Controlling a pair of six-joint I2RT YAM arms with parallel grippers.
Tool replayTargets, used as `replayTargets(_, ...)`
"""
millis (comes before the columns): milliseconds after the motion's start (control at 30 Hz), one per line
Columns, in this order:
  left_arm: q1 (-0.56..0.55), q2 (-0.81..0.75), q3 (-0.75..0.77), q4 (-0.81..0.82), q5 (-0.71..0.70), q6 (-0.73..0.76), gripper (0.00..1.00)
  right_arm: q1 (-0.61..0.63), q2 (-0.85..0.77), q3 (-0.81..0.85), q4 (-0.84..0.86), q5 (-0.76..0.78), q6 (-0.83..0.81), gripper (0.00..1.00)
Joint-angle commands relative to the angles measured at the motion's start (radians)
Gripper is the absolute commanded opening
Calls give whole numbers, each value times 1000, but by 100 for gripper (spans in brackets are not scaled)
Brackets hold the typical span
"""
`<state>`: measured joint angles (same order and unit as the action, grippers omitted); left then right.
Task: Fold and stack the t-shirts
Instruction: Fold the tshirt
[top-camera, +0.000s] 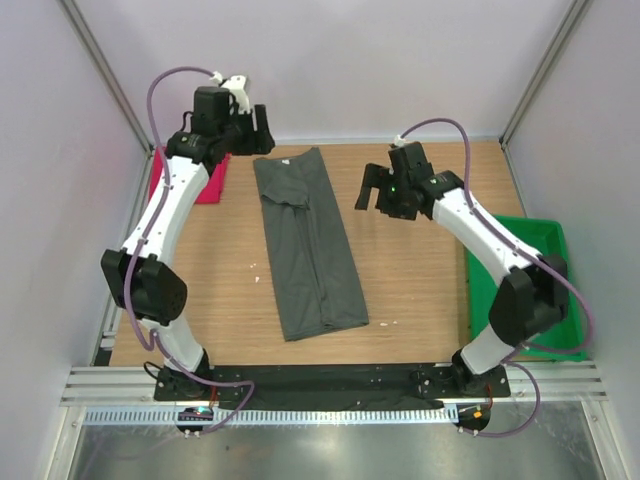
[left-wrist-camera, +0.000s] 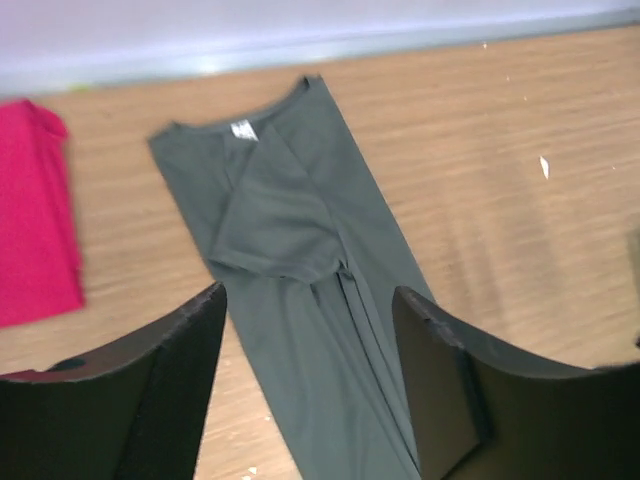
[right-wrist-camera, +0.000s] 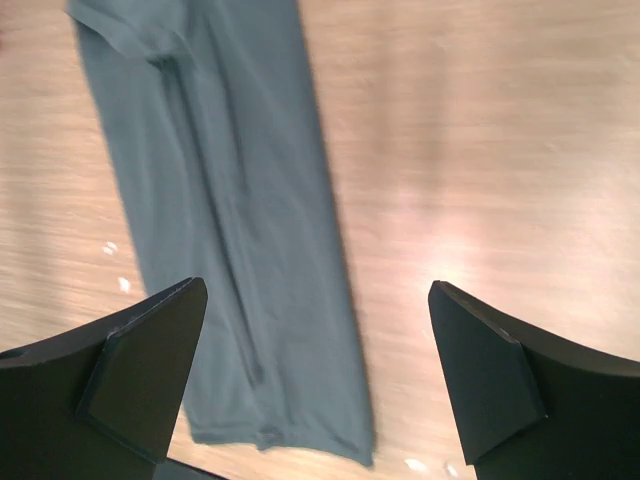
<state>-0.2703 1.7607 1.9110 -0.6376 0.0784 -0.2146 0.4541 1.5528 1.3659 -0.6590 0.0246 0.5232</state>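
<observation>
The dark grey-olive t-shirt (top-camera: 308, 245) lies flat mid-table, folded lengthwise into a long narrow strip with its collar at the far end. It also shows in the left wrist view (left-wrist-camera: 300, 250) and the right wrist view (right-wrist-camera: 230, 200). The pinkish-red t-shirt (top-camera: 212, 184) lies folded at the far left, partly under my left arm, and is seen again at the edge (left-wrist-camera: 35, 220). My left gripper (top-camera: 258, 130) hovers open above the collar end (left-wrist-camera: 310, 335), holding nothing. My right gripper (top-camera: 372, 190) hangs open right of the strip (right-wrist-camera: 315, 325), also holding nothing.
A green plastic tray (top-camera: 545, 238) stands at the right edge of the table, partly behind my right arm. Small white specks (top-camera: 257, 270) lie on the wood near the shirt. Light walls close in the back and both sides.
</observation>
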Motion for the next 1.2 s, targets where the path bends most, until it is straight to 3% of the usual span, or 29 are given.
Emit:
replayTargets(0, 84, 37, -110, 61, 291, -147, 64, -35, 184, 132, 134, -297, -23, 100)
replayTargets(200, 138, 175, -150, 249, 469, -320, 51, -61, 497, 424, 228, -405, 18, 98)
replayTargets(333, 154, 288, -155, 394, 511, -420, 42, -78, 648, 489, 514, -567, 220, 26)
replayTargets(400, 154, 361, -132, 421, 520, -449, 37, -78, 748, 534, 599, -630, 327, 16)
replayTargets(533, 154, 471, -107, 481, 535, -532, 25, -63, 906, 712, 647, -721, 425, 13)
replayTargets(833, 157, 598, -84, 535, 520, -566, 24, -34, 1050, 831, 687, -746, 495, 8)
replayTargets(1167, 175, 635, -119, 527, 498, -586, 24, -15, 1073, 753, 616, -755, 437, 5)
